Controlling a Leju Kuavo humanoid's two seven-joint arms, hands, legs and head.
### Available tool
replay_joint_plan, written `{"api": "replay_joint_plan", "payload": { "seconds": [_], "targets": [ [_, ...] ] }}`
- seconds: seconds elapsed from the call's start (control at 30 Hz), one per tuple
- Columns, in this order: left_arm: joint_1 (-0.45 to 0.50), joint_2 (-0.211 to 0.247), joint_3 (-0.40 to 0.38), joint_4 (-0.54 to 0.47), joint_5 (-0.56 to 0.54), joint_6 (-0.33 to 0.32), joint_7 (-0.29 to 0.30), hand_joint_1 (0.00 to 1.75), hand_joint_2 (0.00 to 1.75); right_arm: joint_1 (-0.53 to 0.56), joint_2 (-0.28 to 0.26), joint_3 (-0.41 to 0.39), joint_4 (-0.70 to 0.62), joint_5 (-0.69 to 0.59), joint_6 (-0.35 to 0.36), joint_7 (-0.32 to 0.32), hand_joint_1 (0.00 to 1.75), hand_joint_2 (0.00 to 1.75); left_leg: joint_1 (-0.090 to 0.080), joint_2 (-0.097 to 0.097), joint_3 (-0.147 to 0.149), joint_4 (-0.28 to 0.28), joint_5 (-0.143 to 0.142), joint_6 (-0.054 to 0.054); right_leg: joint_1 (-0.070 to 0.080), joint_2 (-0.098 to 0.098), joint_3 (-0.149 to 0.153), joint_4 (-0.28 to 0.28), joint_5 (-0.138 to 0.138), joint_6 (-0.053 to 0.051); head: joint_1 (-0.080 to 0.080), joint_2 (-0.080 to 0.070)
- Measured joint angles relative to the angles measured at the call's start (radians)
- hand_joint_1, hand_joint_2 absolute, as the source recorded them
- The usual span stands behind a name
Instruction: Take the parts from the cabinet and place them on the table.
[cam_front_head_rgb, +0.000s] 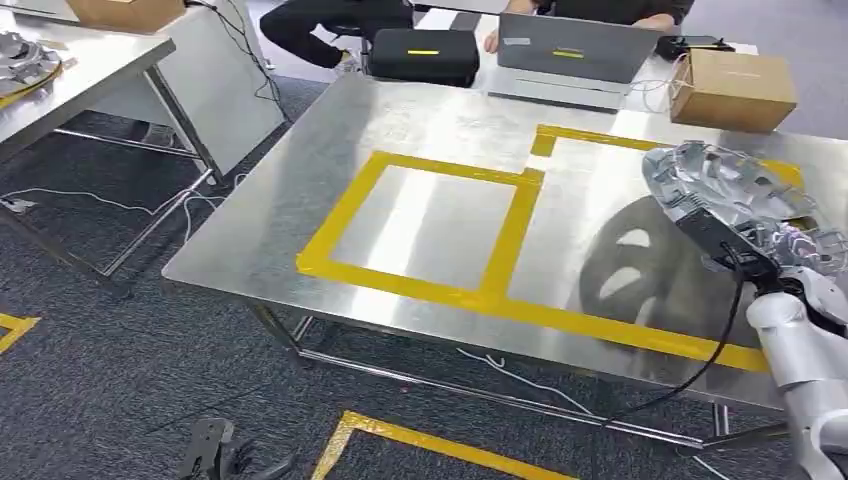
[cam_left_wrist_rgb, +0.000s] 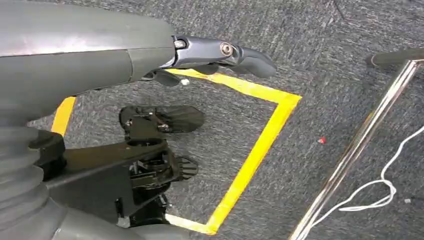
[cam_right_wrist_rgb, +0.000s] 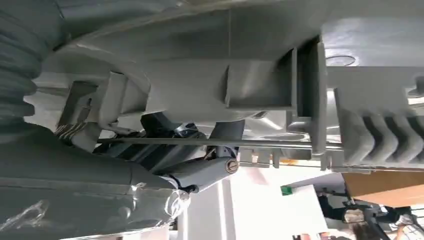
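My right hand holds a large grey cast metal part above the right side of the steel table, over the right yellow-taped box. The part casts a shadow on the tabletop below it. In the right wrist view the part is close against the hand, whose fingers grip its underside. My left hand hangs low beside my body over grey carpet, with its fingers stretched out and nothing in it.
A cardboard box, a laptop and a black case line the table's far edge, where people sit. A second table at the left carries another metal part. Yellow tape marks the carpet.
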Motion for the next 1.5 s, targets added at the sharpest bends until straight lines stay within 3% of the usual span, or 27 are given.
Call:
{"api": "replay_joint_plan", "payload": {
  "seconds": [0.13, 0.23, 0.43, 1.0, 1.5],
  "targets": [
    [0.0, 0.0, -0.001, 0.0, -0.004, -0.001, 0.0, 0.0, 1.75, 0.012, 0.0, 0.011, -0.009, 0.014, 0.004, -0.032, 1.75, 1.75, 0.0, 0.0, 0.0, 0.0, 0.0, 0.0, 0.0, 0.0, 0.001, 0.0, 0.001, 0.0, 0.0, 0.0],
    [-0.001, 0.0, -0.005, 0.0, -0.011, -0.016, -0.006, 0.0, 1.75, 0.018, 0.005, 0.074, -0.032, 0.086, 0.041, -0.091, 1.75, 1.75, 0.0, 0.002, 0.0, 0.0, 0.0, -0.001, 0.0, 0.004, -0.001, 0.0, 0.002, -0.001, 0.0, 0.0],
    [-0.012, -0.005, -0.008, 0.0, -0.009, -0.037, -0.024, 0.0, 1.75, 0.015, 0.024, 0.197, -0.046, 0.108, 0.055, -0.088, 1.75, 1.75, 0.001, 0.004, -0.001, 0.0, 0.002, -0.002, 0.001, 0.004, -0.002, 0.001, 0.002, -0.002, 0.0, 0.0],
    [-0.012, -0.01, -0.018, 0.0, 0.001, -0.037, -0.025, 0.0, 1.75, -0.043, 0.037, 0.347, -0.038, 0.109, 0.071, -0.093, 1.75, 1.75, 0.002, 0.005, -0.001, 0.0, 0.0, -0.005, 0.002, 0.007, -0.004, 0.002, 0.001, -0.002, 0.0, 0.0],
    [-0.009, -0.012, -0.023, 0.0, 0.003, -0.035, -0.025, 0.0, 1.75, -0.053, 0.039, 0.376, -0.023, 0.096, 0.063, -0.087, 1.75, 1.75, 0.002, 0.005, -0.001, 0.0, 0.0, -0.005, 0.002, 0.007, -0.004, 0.002, 0.001, -0.003, 0.0, 0.0]
  ]
}}
